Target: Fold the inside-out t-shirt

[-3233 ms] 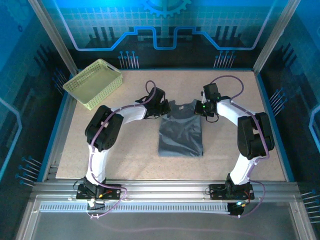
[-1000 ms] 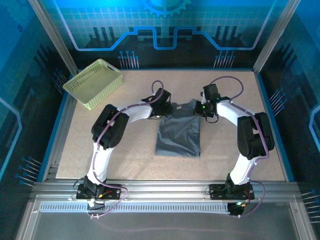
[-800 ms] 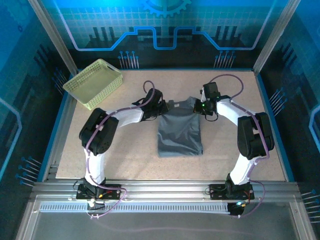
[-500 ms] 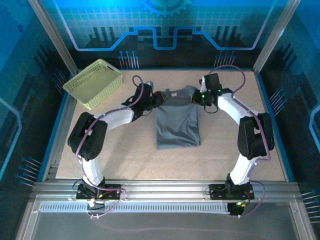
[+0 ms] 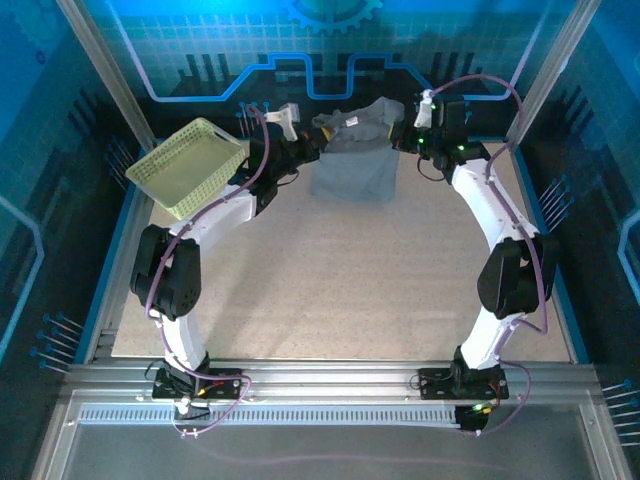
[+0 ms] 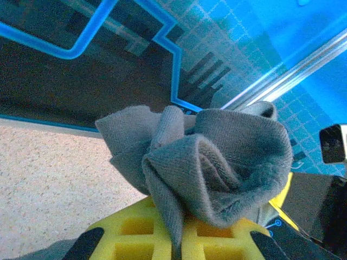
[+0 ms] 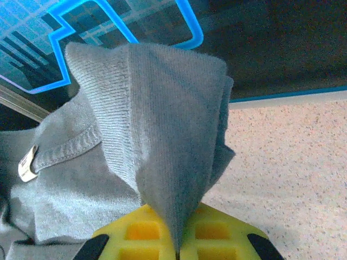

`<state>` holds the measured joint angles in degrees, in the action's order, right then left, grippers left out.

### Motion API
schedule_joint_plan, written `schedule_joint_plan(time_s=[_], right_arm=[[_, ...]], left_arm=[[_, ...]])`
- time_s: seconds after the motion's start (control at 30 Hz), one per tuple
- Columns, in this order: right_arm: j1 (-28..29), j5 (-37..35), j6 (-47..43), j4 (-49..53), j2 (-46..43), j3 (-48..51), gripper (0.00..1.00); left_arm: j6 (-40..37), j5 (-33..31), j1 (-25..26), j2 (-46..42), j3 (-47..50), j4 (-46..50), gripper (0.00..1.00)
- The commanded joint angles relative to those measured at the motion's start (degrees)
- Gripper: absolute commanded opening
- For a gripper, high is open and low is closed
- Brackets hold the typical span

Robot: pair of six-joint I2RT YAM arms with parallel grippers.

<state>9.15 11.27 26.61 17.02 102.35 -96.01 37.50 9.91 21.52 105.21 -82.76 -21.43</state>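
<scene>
The inside-out t-shirt (image 5: pixel 352 170), dark slate-grey, hangs lifted at the far edge of the table, folded narrow, its lower part draping toward the tabletop. My left gripper (image 5: pixel 315 145) is shut on its left top corner. In the left wrist view the yellow fingers (image 6: pixel 130 233) pinch a bunched wad of the t-shirt (image 6: pixel 217 157). My right gripper (image 5: pixel 408 132) is shut on the right top corner. In the right wrist view a peak of the t-shirt (image 7: pixel 157 119) rises from the closed yellow fingers (image 7: pixel 217 233), and the collar with a white label (image 7: pixel 27 162) lies to the left.
A pale yellow-green lattice basket (image 5: pixel 187 166) stands at the back left corner, close to the left arm. Behind the shirt is the blue back wall (image 5: pixel 320 60). Metal frame posts (image 5: pixel 545 70) rise at the far corners. The speckled tabletop (image 5: pixel 330 280) spreads out in front.
Both arms have stretched from mid-table to the far edge, raising the shirt's top corners. The shirt has moved from lying flat mid-table to hanging at the back.
</scene>
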Motion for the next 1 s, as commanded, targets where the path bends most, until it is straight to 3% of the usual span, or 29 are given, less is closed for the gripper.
schedule_joint_plan(time_s=[0.0, 0.23, 0.43, 0.57, 0.73, 0.97], right_arm=[[-0.70, 2.53, -1.20, -6.57, -1.28, 4.74, 0.00], [0.44, 4.87, -0.32, -17.04, -11.25, 27.89, 0.00], [1.42, 2.30, 0.10, -15.89, -25.63, 45.14, 0.00], [1.83, 0.58, 1.59, -11.75, -34.91, 56.58, 0.00], [2.20, 1.04, 3.79, -7.13, -42.74, 63.12, 0.00], [2.37, -0.63, 3.81, -8.08, -38.66, 59.94, 0.00]], left_arm=[[-3.21, 5.99, -0.60, 1.17, 3.41, -6.71, 0.00], [0.14, 14.15, -0.23, -3.61, 24.04, -23.26, 0.00], [2.88, 13.52, 2.90, -13.19, 41.32, -30.11, 0.00], [2.91, 7.55, 9.23, -20.25, 51.01, -28.38, 0.00], [5.13, -2.69, 16.35, -25.93, 57.20, -22.48, 0.00], [7.25, -16.62, 16.11, -27.12, 56.09, -13.06, 0.00]])
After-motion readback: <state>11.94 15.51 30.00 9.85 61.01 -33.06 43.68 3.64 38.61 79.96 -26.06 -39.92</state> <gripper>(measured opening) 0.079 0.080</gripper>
